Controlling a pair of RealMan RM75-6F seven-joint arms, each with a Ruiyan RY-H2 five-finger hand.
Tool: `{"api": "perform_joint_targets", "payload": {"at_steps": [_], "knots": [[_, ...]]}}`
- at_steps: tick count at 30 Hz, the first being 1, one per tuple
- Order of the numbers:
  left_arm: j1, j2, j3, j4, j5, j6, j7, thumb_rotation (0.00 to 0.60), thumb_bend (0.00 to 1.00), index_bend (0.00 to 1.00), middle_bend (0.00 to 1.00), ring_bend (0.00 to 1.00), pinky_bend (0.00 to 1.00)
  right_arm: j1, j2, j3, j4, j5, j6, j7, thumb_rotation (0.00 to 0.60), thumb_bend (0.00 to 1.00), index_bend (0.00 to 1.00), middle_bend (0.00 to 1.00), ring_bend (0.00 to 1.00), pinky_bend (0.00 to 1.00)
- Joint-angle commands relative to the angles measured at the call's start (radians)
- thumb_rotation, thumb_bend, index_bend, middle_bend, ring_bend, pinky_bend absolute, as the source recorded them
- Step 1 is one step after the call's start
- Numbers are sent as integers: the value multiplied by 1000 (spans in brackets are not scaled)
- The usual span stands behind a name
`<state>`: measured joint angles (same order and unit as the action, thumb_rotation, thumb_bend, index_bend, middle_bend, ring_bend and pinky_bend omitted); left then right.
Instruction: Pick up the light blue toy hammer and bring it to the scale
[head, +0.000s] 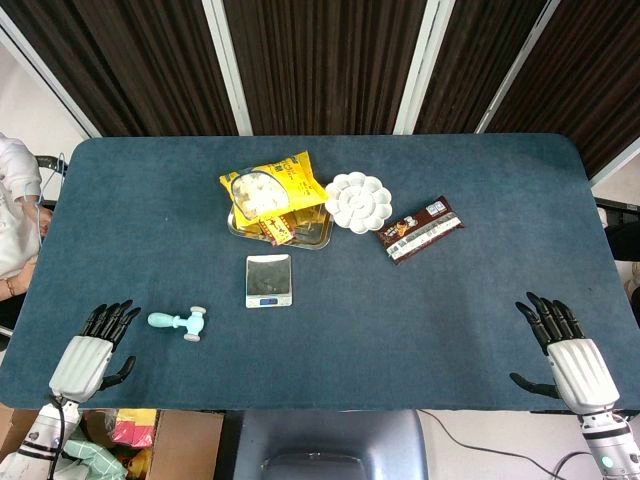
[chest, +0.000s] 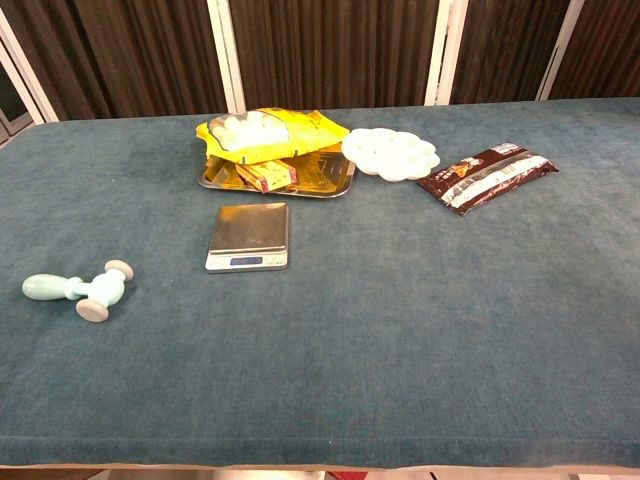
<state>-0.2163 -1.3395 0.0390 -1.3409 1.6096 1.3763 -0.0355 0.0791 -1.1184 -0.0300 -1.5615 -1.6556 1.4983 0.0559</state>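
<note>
Pre-grasp — left hand (head: 95, 345) released, fingers spread, near the light blue toy hammer (head: 178, 322); right hand (head: 565, 350) released. Next: grasp handle, carry to scale (head: 269, 279).

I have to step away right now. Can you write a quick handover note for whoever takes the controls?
Left hand: open, empty, at the near left table edge, just short of the hammer.
Right hand: open, empty, at the near right edge.
Light blue toy hammer: lying flat on the cloth, left of the scale, untouched.
Scale: nothing on it.
Done: nothing yet.
Left: grasp the hammer, probably with the left hand, and carry it to the scale.
</note>
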Motion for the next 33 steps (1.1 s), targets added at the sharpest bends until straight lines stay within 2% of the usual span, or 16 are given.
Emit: {"api": "perform_joint_targets", "payload": {"at_steps": [1,3,5,6,8,9,11,13,15,20,30,33], "knots": [[-1,-12,0,5,-6,-5,-1,600,388,0,0,0,5,2,-1,2,-6,4,-2,2,600,166,0,0,0,0],[-6,-20,1,11,-17,-30,6,600,386,0,0,0,4,0,3,-2,-7,-2,-1,6,600,165,0,0,0,0],[-16,-37,-9,25,-44,-61,46,600,375,0,0,57,35,-1,12,-7,-9,-7,0,21,600,166,0,0,0,0],[-22,-48,-19,39,-52,-66,67,600,370,0,0,172,107,-2,14,-8,-10,-8,2,28,600,166,0,0,0,0],[-38,-83,-44,73,-73,-80,89,600,367,0,9,545,412,-2,16,-8,-5,-10,2,29,600,166,0,0,0,0],[-46,-97,-52,86,-79,-87,94,600,367,0,20,656,529,-1,16,-9,-4,-9,-3,29,600,165,0,0,0,0],[-57,-137,-77,126,-85,-71,109,600,366,19,96,820,708,4,16,-10,-5,-6,-14,32,600,166,0,0,0,0],[-68,-212,-103,221,-64,-10,116,600,372,93,205,903,772,9,22,-15,-9,-3,-33,31,600,166,0,0,0,0],[-83,-255,-106,287,-71,-31,113,600,380,166,271,948,795,11,32,-18,-20,3,-46,31,600,165,0,0,0,0],[-114,-300,-108,335,-107,-109,153,600,379,188,227,967,807,11,43,-15,-34,23,-57,22,600,166,0,0,0,0],[-119,-369,-95,416,-118,-119,161,600,379,312,282,983,822,5,61,-15,-45,36,-60,39,600,166,0,0,0,0],[-120,-393,-99,444,-118,-103,150,600,380,391,346,983,822,3,68,-13,-57,56,-70,32,600,166,0,0,0,0]]}}
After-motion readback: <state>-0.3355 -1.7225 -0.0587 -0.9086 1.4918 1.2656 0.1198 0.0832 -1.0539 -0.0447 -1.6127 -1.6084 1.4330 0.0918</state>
